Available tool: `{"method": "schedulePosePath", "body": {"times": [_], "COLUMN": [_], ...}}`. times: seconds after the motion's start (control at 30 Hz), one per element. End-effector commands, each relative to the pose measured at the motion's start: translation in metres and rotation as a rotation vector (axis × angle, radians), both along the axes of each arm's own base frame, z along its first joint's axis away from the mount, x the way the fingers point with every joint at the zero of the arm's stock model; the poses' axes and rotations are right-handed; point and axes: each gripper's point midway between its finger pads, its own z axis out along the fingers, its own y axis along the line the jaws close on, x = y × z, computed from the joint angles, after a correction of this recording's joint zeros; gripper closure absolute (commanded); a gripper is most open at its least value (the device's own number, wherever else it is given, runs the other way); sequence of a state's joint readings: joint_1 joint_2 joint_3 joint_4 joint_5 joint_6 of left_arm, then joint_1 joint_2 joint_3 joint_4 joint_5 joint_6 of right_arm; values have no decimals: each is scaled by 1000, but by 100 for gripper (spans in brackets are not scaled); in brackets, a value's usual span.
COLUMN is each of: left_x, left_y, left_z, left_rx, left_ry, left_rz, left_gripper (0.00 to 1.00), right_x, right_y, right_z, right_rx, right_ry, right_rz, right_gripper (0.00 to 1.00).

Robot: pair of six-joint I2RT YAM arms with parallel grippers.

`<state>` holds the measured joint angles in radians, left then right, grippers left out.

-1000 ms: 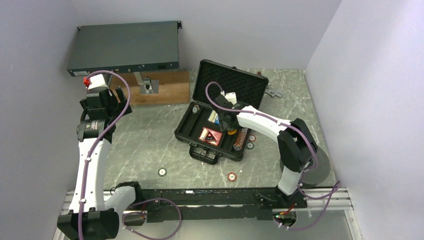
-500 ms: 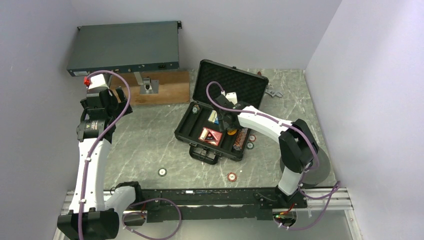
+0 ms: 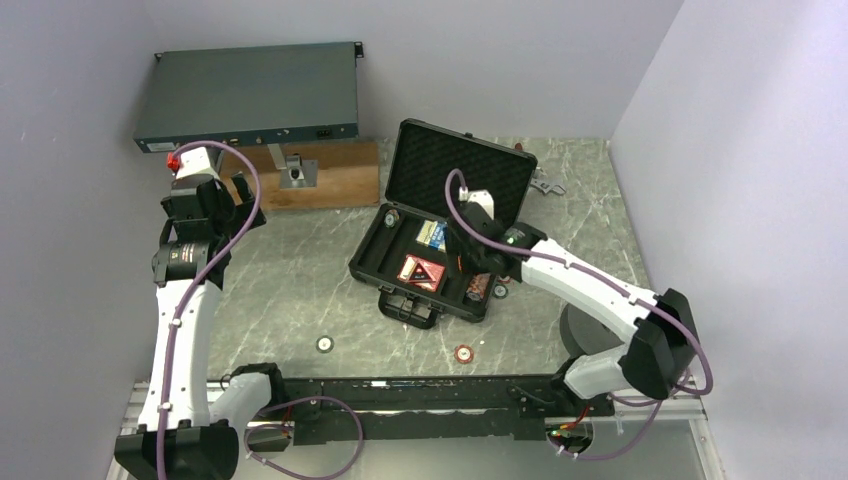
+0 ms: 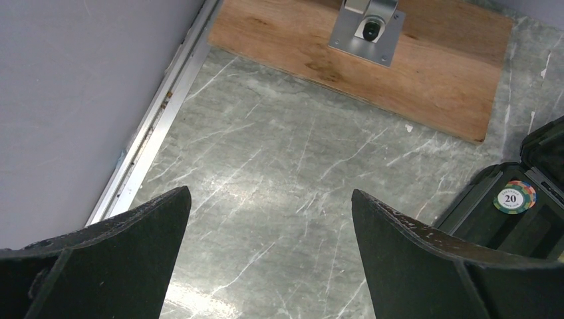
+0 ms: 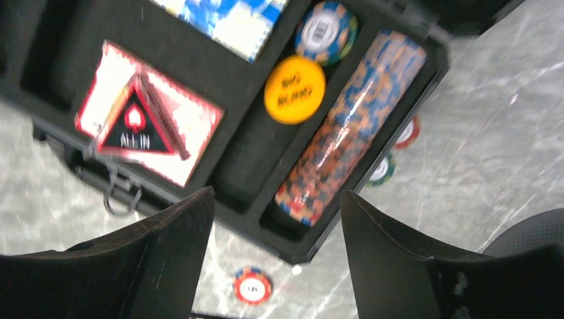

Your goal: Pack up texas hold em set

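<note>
Veined, stone-look table top (image 4: 266, 199) with a soft sheen; matt wooden board (image 4: 432, 86) with visible grain, carrying a brushed metal bracket (image 4: 367, 26); matt black hard-plastic case (image 3: 455, 165) lined with textured foam; smooth orange disc (image 5: 294, 90); chip row (image 5: 349, 126) with a glossy streak; painted metal rack box (image 3: 250, 95).

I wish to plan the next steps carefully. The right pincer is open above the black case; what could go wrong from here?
First, small round poker chips lie close against the outer wall of the black hard-plastic case; the right pincer, reaching for them, may push the case. Second, the orange round disc may not sit fully in its foam slot, so it could hinder closing the lid.
</note>
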<state>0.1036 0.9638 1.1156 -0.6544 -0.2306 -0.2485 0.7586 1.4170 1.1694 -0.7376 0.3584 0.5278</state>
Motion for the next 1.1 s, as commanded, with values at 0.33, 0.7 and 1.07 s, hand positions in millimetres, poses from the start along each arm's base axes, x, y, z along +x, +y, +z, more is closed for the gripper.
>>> {"method": "schedulePosePath", "body": {"times": [0.33, 0.7, 1.07], "left_x": [5, 7, 7], "left_y": [-6, -6, -8], "left_z": [8, 6, 7], "left_rx": [2, 7, 10], "left_ry": [-49, -47, -51], "left_rz": [-43, -47, -57], "left_gripper": [4, 5, 5], "right_x": [-120, -156, -167], "right_y": [9, 16, 16], "right_z": [-58, -93, -123], "right_rx": [51, 87, 33], "right_ry": [168, 214, 251], "right_rz": [85, 79, 55], "right_gripper": [28, 30, 36]}}
